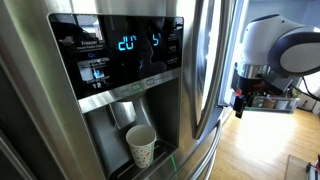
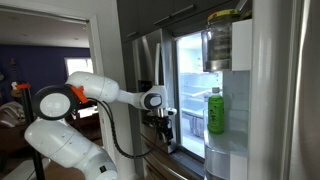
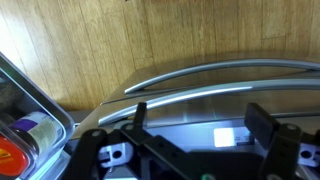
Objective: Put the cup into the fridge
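The small white paper cup (image 1: 141, 147) stands upright in the recessed dispenser of the stainless steel fridge (image 1: 35, 95), below the black panel with blue digits (image 1: 125, 45). My gripper (image 1: 240, 100) hangs off to the side of the fridge's long handles, well apart from the cup. In an exterior view the gripper (image 2: 163, 121) is in front of the fridge (image 2: 145, 60), whose door is open with the inside lit. In the wrist view the gripper (image 3: 200, 125) is open and empty, with the steel handles (image 3: 220, 75) behind it. The cup is out of sight there.
A green bottle (image 2: 215, 111) stands on the open door's shelf, with a jar (image 2: 221, 38) on the shelf above. Wooden floor (image 3: 160, 35) lies below. Colourful items (image 3: 20, 140) sit in a bin at the wrist view's edge.
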Controlling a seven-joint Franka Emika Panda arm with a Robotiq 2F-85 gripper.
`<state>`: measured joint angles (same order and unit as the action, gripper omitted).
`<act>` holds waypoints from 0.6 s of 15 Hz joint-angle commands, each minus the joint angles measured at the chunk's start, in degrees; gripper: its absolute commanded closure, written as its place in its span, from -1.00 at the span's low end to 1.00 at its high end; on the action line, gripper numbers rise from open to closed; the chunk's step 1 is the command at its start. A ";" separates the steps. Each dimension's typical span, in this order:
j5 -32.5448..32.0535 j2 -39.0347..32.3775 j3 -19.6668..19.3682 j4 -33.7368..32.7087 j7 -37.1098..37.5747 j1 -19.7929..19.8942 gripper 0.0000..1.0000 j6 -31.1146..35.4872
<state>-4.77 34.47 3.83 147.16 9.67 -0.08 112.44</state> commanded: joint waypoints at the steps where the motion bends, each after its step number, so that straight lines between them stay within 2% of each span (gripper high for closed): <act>1: 1.88 7.73 0.62 5.31 -0.83 -1.84 -1.00 1.05; 4: 6.40 9.68 2.98 5.00 1.42 -4.62 -1.00 0.30; 9: 14.07 8.24 12.25 2.79 10.33 -9.97 -1.00 3.39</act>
<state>4.98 43.34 12.37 150.19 15.36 -7.28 113.27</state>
